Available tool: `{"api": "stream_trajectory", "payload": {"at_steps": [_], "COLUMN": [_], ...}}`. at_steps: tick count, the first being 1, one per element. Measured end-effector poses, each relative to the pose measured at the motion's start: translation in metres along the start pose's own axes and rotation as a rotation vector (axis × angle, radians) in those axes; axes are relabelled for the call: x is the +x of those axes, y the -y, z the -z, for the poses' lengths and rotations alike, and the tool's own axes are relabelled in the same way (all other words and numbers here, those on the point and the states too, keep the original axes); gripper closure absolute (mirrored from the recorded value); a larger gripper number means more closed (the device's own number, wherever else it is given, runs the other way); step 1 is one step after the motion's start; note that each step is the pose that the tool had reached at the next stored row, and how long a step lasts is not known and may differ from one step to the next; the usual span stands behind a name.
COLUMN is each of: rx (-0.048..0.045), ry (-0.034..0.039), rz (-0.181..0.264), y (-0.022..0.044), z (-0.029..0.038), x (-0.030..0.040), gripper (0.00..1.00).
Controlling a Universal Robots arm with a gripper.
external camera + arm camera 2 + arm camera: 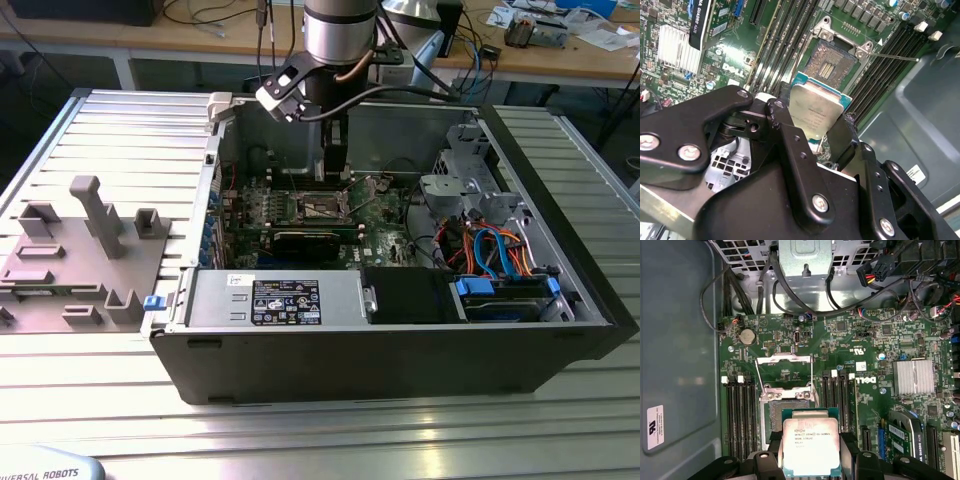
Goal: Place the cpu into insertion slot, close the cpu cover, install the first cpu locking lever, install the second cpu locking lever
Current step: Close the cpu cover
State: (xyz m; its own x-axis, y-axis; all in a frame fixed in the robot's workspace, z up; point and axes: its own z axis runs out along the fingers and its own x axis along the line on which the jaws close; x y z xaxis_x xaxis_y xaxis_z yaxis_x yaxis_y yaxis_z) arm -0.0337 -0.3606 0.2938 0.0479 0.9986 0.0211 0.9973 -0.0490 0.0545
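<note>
My gripper (812,460) is shut on the cpu (810,445), a flat square chip with a silver-grey top, its black fingers (790,145) pressing two opposite edges. The cpu (817,112) hangs level a little above the green board, beside and partly over the insertion slot (832,62), whose dark centre is bare. The cpu cover (784,358) stands swung open past the slot (782,412). A thin wire lever (895,56) juts out unlatched. In the exterior view the gripper (336,165) reaches down into the open computer case above the slot (322,207).
Black memory slots (740,415) flank the socket on both sides. A finned heat sink (912,377), a cable bundle (805,295) and the case wall (675,365) surround the board. A drive cage (470,170) and a grey parts fixture (90,250) stand nearby.
</note>
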Motion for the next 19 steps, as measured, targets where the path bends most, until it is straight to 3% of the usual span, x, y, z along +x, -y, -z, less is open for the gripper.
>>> {"api": "stream_trajectory", "payload": {"at_steps": [14,19], "rx": [0.0,0.0001], "ry": [0.0006,0.0007], "rz": [0.004,0.013], "y": [0.0003,0.0006], "z": [-0.0054,-0.0062], "x": [0.0005,0.0057], "gripper": [0.46,0.46]}}
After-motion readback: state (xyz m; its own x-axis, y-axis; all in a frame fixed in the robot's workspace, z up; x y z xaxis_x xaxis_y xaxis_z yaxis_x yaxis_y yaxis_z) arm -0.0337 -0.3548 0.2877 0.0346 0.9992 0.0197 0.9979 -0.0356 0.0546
